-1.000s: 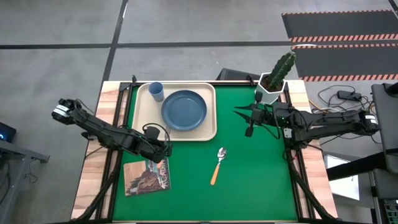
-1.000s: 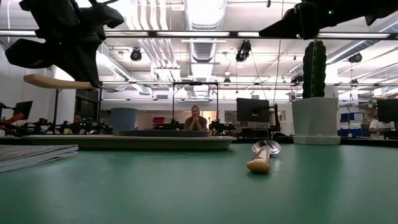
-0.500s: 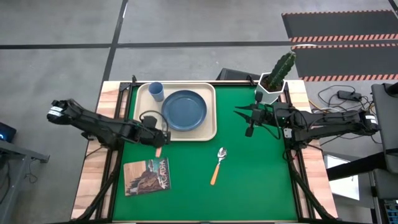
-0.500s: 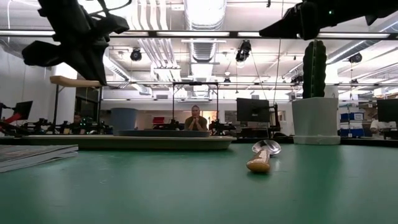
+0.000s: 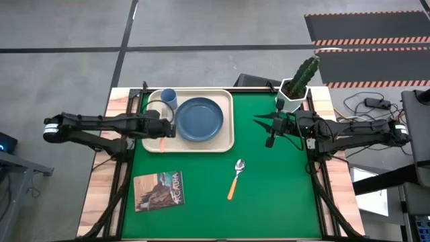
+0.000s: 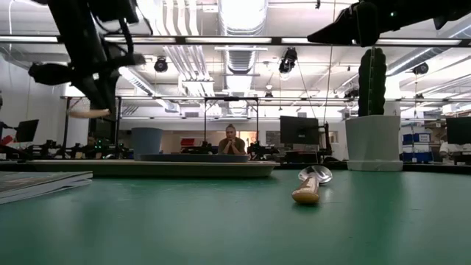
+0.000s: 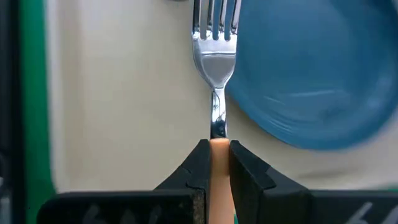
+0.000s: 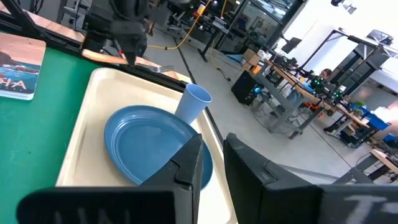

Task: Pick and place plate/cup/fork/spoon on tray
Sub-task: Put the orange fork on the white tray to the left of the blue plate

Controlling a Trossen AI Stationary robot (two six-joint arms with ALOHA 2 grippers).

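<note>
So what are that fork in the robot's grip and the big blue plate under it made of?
The slim fork with silver tines and an orange handle looks like polished metal up front, since it mirrors light; the matte handle clamped in the left tool could be plastic or wood. The round dark blue plate looks like smooth plastic or glazed ceramic, showing only a soft sheen.

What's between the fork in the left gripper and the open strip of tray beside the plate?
Nothing visible. The left gripper holds the fork over bare tray, with the plate just beside it.
</note>
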